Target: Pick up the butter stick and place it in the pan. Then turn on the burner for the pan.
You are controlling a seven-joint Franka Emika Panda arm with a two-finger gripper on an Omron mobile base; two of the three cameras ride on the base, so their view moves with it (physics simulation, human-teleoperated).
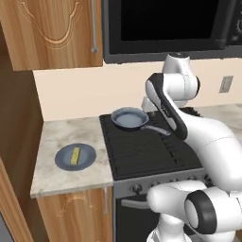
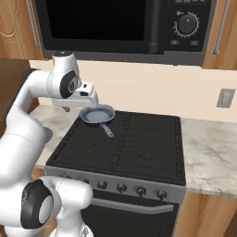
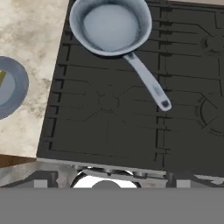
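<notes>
While your gripper hovers in front of the pan, jaws possibly open and empty, butter lies on the plate.

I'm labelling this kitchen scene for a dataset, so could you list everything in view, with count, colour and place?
pan: one, grey-blue with a long grey handle, on the rear left of the cooktop.
butter stick: one, pale yellow, lying on the plate.
plate: one, grey-blue, on the counter left of the stove.
cooktop: one, black with grates, between the counters.
stove knobs: a row, dark, along the stove front.
counter: marbled beige, on both sides of the stove.
microwave: one, black, above the stove.
cabinet: wooden, upper left.
wall outlet: one, grey, on the right of the wall.
tool: one, white, open, above the cooktop near the pan.
</notes>
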